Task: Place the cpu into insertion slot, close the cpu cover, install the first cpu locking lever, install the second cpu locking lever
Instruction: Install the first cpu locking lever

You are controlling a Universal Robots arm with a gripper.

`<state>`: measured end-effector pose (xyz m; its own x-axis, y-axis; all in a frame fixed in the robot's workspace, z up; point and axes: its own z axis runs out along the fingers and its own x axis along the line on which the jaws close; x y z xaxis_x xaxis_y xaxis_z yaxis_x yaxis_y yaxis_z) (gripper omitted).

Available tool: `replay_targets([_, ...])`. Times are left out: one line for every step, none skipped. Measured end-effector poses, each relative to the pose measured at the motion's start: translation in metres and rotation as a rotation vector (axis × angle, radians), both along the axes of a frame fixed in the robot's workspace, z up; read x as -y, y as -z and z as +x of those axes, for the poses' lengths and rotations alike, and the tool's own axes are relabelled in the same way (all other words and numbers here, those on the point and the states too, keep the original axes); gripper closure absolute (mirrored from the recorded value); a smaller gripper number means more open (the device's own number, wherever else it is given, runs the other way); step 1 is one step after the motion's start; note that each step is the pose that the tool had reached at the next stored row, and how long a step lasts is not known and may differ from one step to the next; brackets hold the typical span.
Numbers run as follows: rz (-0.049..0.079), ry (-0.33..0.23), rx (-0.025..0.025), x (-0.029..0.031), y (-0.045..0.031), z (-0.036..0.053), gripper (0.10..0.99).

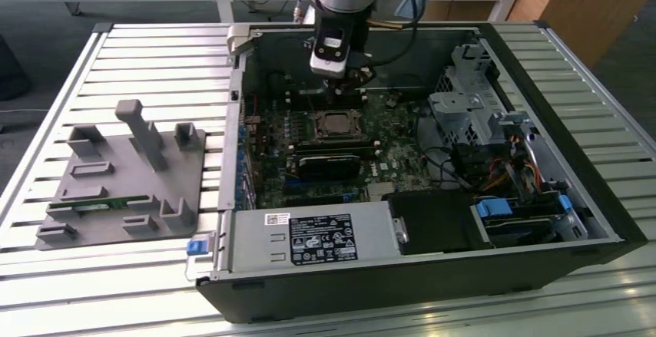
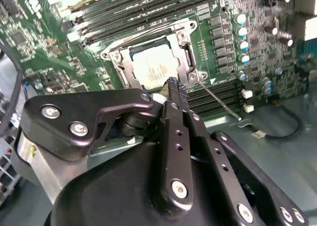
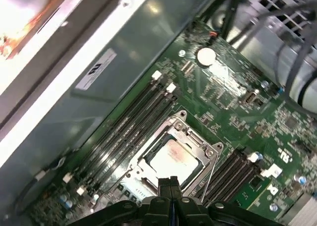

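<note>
The cpu lies flat in the insertion slot on the green motherboard, its silver top facing up. The cpu cover lies down around it, a thin metal frame with the chip showing through its cut-out. In the first wrist view the cpu and the cpu cover appear the same way. A thin wire locking lever runs out from one corner of the socket. My gripper is shut with nothing in it, its tips just above the socket's edge.
The board sits inside an open black computer case. Memory slots flank the socket, a black graphics card lies beside it, and a power supply and drive cage stand nearby. A grey fixture rests on the slatted table.
</note>
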<state>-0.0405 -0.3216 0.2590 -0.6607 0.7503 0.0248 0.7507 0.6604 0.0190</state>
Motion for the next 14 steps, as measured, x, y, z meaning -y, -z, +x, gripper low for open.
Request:
replay_targets([0.0, -0.018, 0.0, 0.0, 0.0, 0.0, 0.98])
replay_targets([0.0, -0.036, 0.0, 0.0, 0.0, 0.0, 0.98])
replay_targets([0.0, -0.054, 0.0, 0.0, 0.0, 0.0, 0.98])
replay_targets([0.0, -0.072, 0.0, 0.0, 0.0, 0.0, 0.98])
replay_targets([0.0, -0.091, 0.0, 0.0, 0.0, 0.0, 0.98])
replay_targets([0.0, -0.109, 0.0, 0.0, 0.0, 0.0, 0.98])
replay_targets([0.0, -0.127, 0.0, 0.0, 0.0001, 0.0, 0.98])
replay_targets([0.0, -0.145, 0.0, 0.0, 0.0001, 0.0, 0.98])
replay_targets([0.0, -0.163, 0.0, 0.0, 0.0001, 0.0, 0.98])
replay_targets([0.0, -0.181, 0.0, 0.0, 0.0001, 0.0, 0.98])
replay_targets([0.0, -0.199, 0.0, 0.0, 0.0001, 0.0, 0.98])
replay_targets([0.0, -0.217, 0.0, 0.0, 0.0001, 0.0, 0.98])
replay_targets([0.0, -0.236, 0.0, 0.0, 0.0001, 0.0, 0.98])
replay_targets([0.0, -0.254, 0.0, 0.0, 0.0001, 0.0, 0.98])
